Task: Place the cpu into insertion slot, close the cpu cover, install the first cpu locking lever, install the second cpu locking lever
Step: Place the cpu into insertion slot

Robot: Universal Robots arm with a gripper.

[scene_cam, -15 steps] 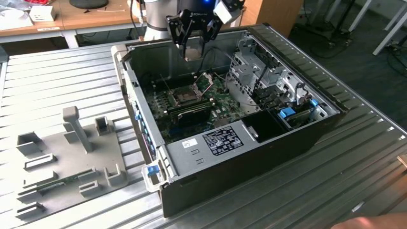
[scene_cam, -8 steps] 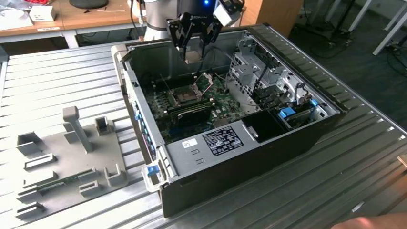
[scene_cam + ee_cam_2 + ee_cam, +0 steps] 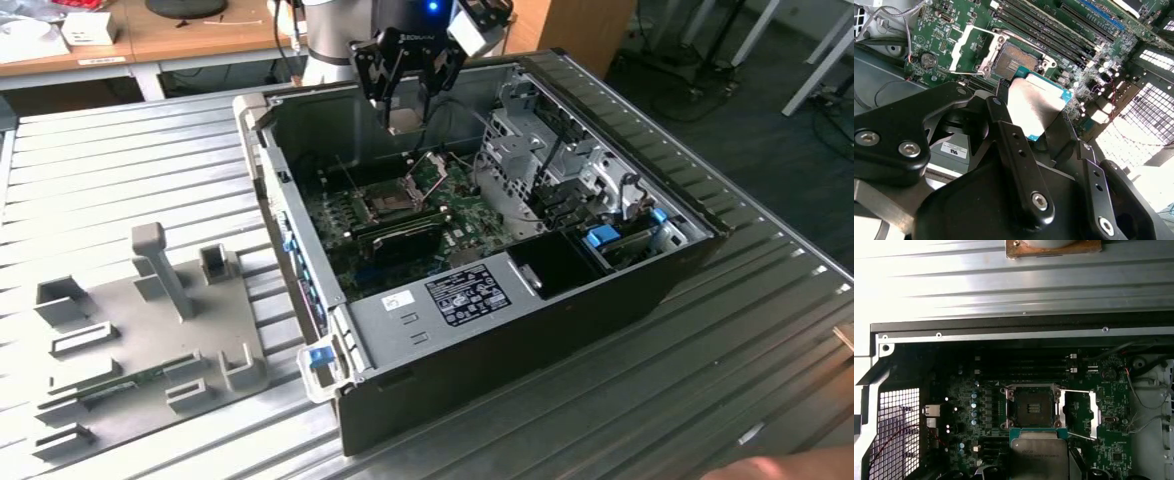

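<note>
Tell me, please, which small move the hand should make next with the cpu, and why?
Probably lower the hand slowly toward the insertion slot. In the exterior view it grips the cpu well above the green board. The slot is bare and the cpu cover is swung open beside it, so nothing seems to block the way.

Ribbed metal table (image 3: 134, 170) bears open computer case (image 3: 534, 340) and fixture plate (image 3: 114, 315) (grey).

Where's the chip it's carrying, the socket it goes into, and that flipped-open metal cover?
cpu (image 3: 1039, 457): first wrist view, middle of its metal top.
insertion slot (image 3: 1033, 406): first wrist view, its dark centre.
cpu cover (image 3: 1093, 412): first wrist view, the frame's bright side bar.
</note>
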